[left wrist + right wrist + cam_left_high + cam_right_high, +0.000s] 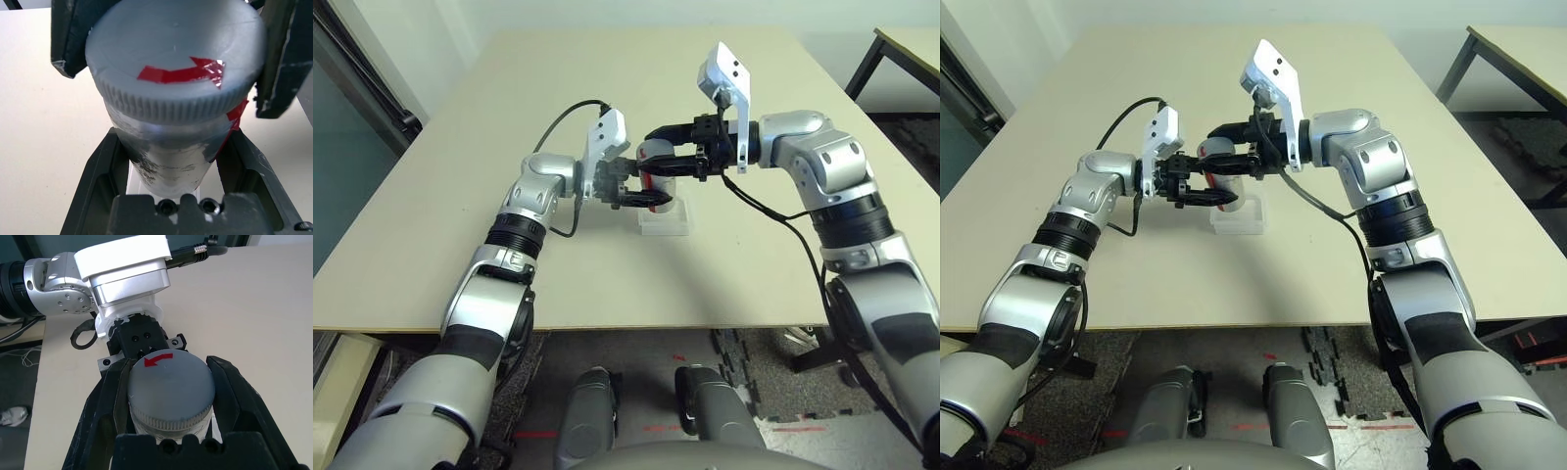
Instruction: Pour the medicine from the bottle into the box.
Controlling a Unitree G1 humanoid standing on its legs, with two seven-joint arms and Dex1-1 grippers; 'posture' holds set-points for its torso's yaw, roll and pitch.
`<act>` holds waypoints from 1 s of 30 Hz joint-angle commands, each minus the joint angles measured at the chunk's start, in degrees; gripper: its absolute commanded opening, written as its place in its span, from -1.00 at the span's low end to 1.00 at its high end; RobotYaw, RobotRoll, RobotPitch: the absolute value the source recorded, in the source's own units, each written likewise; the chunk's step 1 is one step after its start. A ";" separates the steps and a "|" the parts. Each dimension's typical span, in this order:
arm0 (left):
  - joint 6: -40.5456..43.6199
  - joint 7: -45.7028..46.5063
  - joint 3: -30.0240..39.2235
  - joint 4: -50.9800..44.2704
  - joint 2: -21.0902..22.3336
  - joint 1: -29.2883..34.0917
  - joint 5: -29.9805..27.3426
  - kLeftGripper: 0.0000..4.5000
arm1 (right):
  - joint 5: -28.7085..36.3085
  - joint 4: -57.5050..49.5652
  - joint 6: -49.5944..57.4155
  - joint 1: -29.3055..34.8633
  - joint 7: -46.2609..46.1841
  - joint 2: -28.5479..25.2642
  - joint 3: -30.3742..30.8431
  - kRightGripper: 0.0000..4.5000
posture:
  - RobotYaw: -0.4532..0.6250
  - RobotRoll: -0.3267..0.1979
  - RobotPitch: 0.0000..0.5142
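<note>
Two grippers meet on the bottle (658,174), held upright above the table (460,196). Left gripper (641,197) clasps the body from 9 o'clock; right gripper (677,164) closes on the ridged grey cap (171,389) from 3 o'clock (a red arrow marks the turn direction), so one arm probably steadies while the other unscrews. Directly below, toward 6 o'clock, waits the box (664,223), placed to catch the medicine once the cap is off.
</note>
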 commanded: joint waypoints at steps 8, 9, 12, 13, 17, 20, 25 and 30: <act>-0.47 -0.34 -1.94 3.35 0.57 0.91 2.72 0.22 | 6.31 -3.51 3.65 -2.42 -4.11 1.83 -6.59 0.15 | -0.23 0.25 -0.69; -0.44 -0.35 -1.96 3.31 0.50 0.89 2.72 0.22 | 6.65 -3.44 4.38 -2.47 -4.67 1.99 -7.06 0.15 | -0.23 0.25 -0.69; -0.49 -0.41 -1.96 3.30 0.32 0.85 2.78 0.22 | 8.23 -3.29 6.84 -2.68 -6.80 2.51 -8.60 0.15 | -0.23 0.25 -0.69; -0.62 -0.44 -1.94 3.49 0.26 0.77 2.86 0.22 | 8.72 -3.26 7.64 -2.74 -7.51 2.67 -9.06 0.15 | -0.24 0.25 -0.70; -0.90 -0.62 -1.74 3.84 0.00 0.63 3.10 0.22 | 8.53 -3.01 7.14 -2.93 -7.77 2.06 -8.98 0.15 | -0.24 0.25 -0.70; -0.90 -0.63 -1.72 3.71 -0.09 0.68 3.09 0.22 | 6.78 -2.55 4.94 -2.12 -7.74 1.16 -7.92 0.15 | -0.24 0.25 -0.70; -0.78 -0.58 -1.53 2.70 -0.25 0.75 2.77 0.22 | 0.46 3.31 -2.60 -1.64 -12.33 0.30 -7.01 0.15 | -0.23 0.25 -0.70; -0.70 -0.14 -0.78 2.16 -0.60 -0.50 2.24 0.22 | -3.24 10.97 -7.24 -3.30 -20.72 1.51 -9.21 0.15 | -0.22 0.25 -0.69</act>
